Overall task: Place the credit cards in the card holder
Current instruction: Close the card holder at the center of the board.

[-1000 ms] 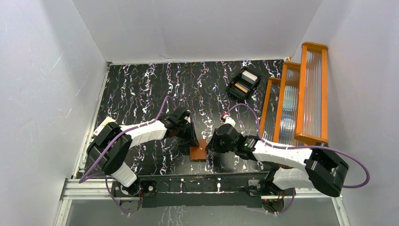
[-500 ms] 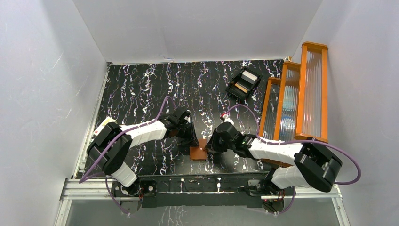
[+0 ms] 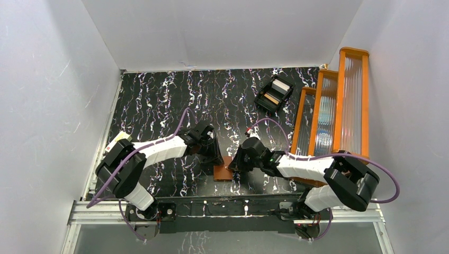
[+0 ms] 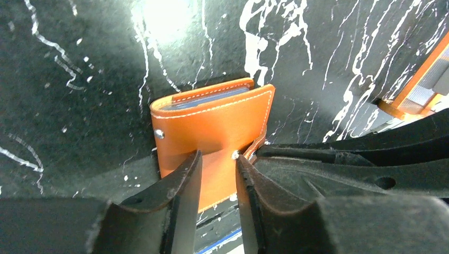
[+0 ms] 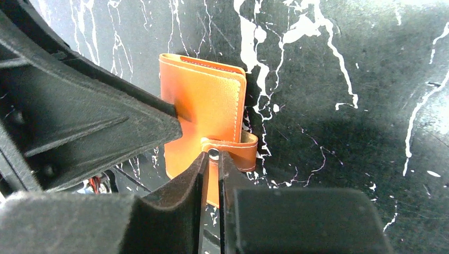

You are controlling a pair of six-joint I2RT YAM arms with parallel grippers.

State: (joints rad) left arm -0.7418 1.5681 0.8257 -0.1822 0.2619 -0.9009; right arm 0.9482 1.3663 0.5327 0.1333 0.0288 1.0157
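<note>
Left pincer (image 4: 216, 156), low and angled inward, slightly parted; right pincer (image 5: 213, 155) opposite, seemingly pinched almost closed.

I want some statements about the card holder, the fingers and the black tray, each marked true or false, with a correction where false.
1. The card holder lies on the table between the two arms. True.
2. The card holder is spread wide open. False: it is folded.
3. The right fingers pinch the strap of the card holder. True.
4. The black tray stands next to the left arm's base. False: it stands at the far side, near the orange racks.
5. The left fingers reach over the card holder. True.
</note>
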